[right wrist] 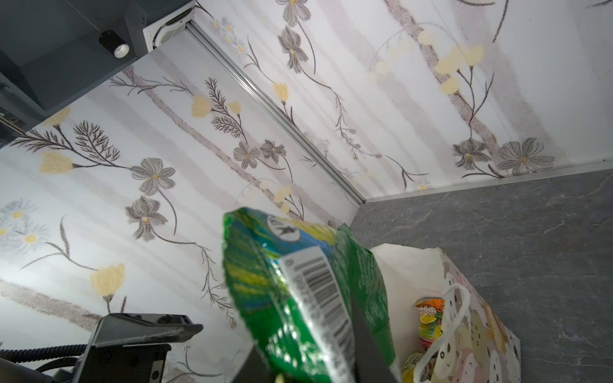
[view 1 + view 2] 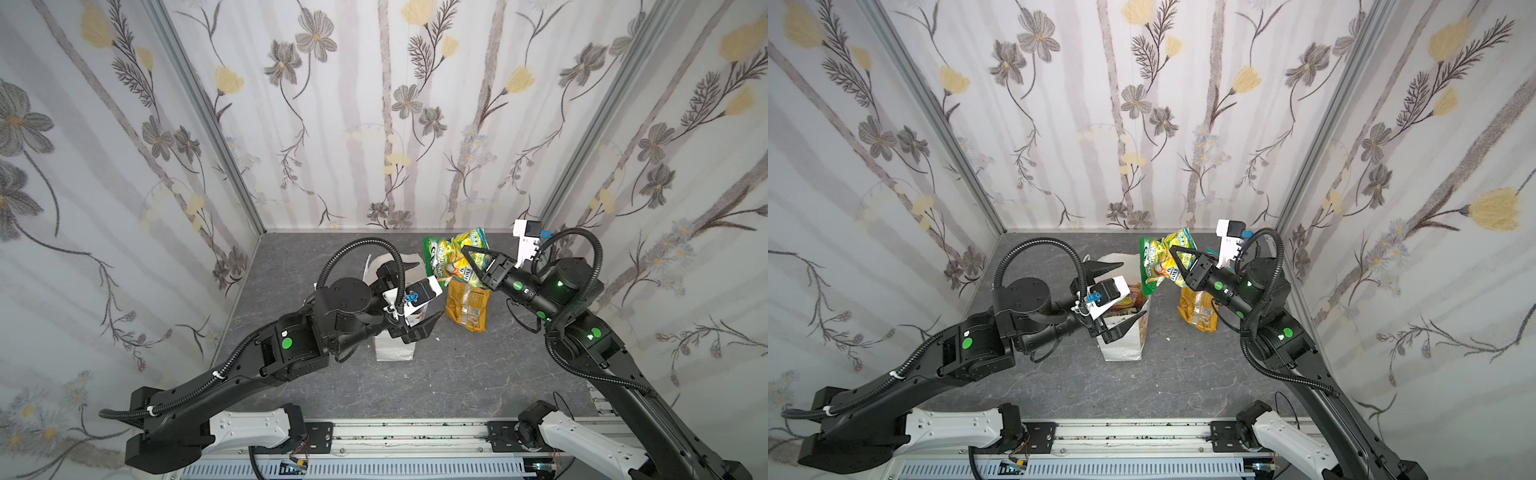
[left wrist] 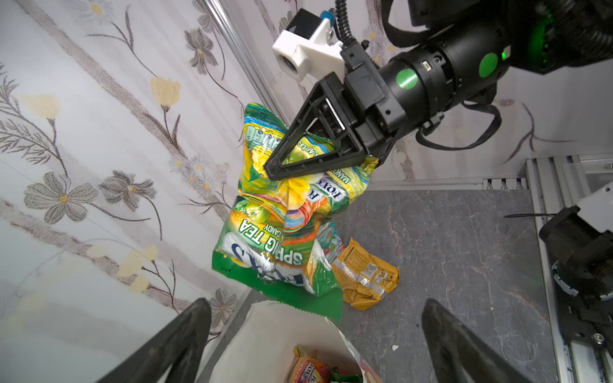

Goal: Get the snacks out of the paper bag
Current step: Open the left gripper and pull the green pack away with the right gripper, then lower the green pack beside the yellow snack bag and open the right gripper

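Right gripper [image 3: 278,167]: the jaws are pinched on the upper edge of a yellow-and-green candy packet. The packet hangs in the air, clear of the table [image 2: 457,374], with its lower end just above the far rim of the paper bag [image 2: 1121,351].

Left gripper [image 2: 1133,288]: the jaws are spread wide and hold nothing, with one finger toward each side of the bag's open mouth. Contact with the paper cannot be determined.

The bag stands upright near the middle of the table. Inside it are an orange-red packet [image 3: 306,368] and other wrappers.

Outside the bag, an orange chip bag [image 2: 467,309] lies crumpled on the table on the right arm's side. A teal packet [image 3: 328,237] sits just beside it, partly hidden.
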Robot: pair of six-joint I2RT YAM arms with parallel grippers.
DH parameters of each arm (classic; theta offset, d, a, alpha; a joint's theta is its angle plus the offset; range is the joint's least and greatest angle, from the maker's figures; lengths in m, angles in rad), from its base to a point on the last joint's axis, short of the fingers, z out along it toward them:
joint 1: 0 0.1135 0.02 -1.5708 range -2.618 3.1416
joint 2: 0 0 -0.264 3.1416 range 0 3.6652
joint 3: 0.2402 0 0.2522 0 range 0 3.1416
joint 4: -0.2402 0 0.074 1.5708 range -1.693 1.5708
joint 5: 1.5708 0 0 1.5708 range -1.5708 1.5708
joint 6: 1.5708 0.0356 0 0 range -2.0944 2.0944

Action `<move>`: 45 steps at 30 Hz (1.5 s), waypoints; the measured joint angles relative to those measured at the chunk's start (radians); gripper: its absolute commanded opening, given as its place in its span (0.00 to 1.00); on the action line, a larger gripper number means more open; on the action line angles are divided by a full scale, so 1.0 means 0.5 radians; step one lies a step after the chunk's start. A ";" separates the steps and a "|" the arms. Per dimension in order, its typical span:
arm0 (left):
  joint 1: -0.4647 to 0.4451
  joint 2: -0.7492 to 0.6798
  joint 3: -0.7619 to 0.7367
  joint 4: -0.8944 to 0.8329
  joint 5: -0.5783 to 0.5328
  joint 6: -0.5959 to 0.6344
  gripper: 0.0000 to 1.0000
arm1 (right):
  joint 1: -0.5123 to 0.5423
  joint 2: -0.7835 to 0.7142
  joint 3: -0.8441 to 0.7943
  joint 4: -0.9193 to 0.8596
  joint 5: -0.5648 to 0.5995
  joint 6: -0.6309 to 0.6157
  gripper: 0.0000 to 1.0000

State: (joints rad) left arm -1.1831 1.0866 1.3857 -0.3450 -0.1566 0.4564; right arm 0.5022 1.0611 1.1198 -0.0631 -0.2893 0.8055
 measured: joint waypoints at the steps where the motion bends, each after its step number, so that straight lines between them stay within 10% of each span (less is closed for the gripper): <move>1: 0.001 -0.011 0.006 0.005 -0.010 -0.069 1.00 | -0.047 -0.008 0.000 0.000 -0.024 0.001 0.00; 22: 0.070 0.113 0.408 -0.581 -0.252 -1.057 1.00 | -0.887 -0.183 -0.699 0.237 -0.426 0.149 0.00; 45: 0.278 0.333 0.479 -0.966 0.159 -1.304 1.00 | -0.718 0.311 -1.354 0.607 -0.708 0.094 0.00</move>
State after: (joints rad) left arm -1.0439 1.2530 1.6253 -0.8280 -0.0769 -0.1955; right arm 0.1432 1.2167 0.4427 0.2401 -0.6434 0.8524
